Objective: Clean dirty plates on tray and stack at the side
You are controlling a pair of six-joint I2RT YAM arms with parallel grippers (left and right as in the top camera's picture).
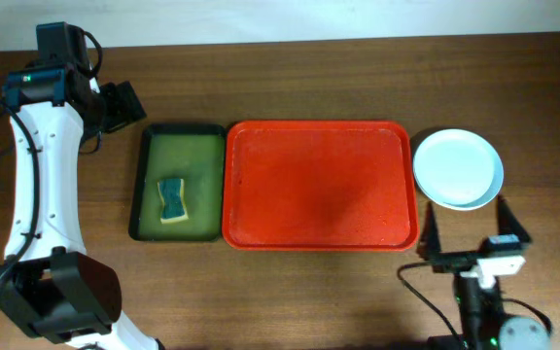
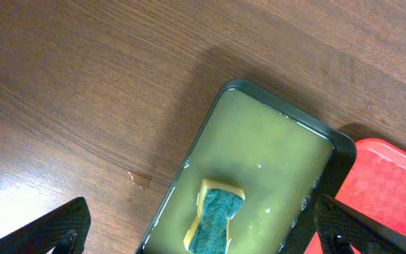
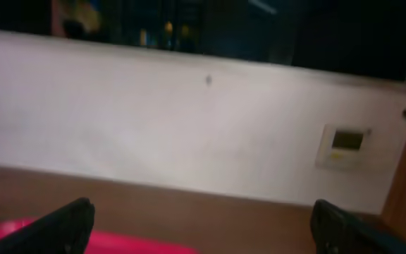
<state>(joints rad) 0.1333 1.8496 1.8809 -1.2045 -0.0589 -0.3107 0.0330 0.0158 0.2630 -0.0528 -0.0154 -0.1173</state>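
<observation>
The red tray (image 1: 319, 185) lies mid-table with nothing on it; its corner shows in the left wrist view (image 2: 390, 190) and its edge in the right wrist view (image 3: 104, 243). A stack of plates (image 1: 458, 167) stands on the table right of the tray, a white plate on top with a pale mint rim under it. No yellow smear shows on the top plate. My left gripper (image 1: 122, 103) is open and empty at the back left, above the table by the dark green tray; its wrist view (image 2: 199, 215) looks down on the sponge. My right gripper (image 1: 472, 233) is open and empty, in front of the stack (image 3: 201, 212).
A dark green tray (image 1: 176, 183) holding a blue-and-yellow sponge (image 1: 171, 199) lies against the red tray's left side; both show in the left wrist view (image 2: 259, 162), (image 2: 215, 215). A pale wall and a dark window stand behind the table.
</observation>
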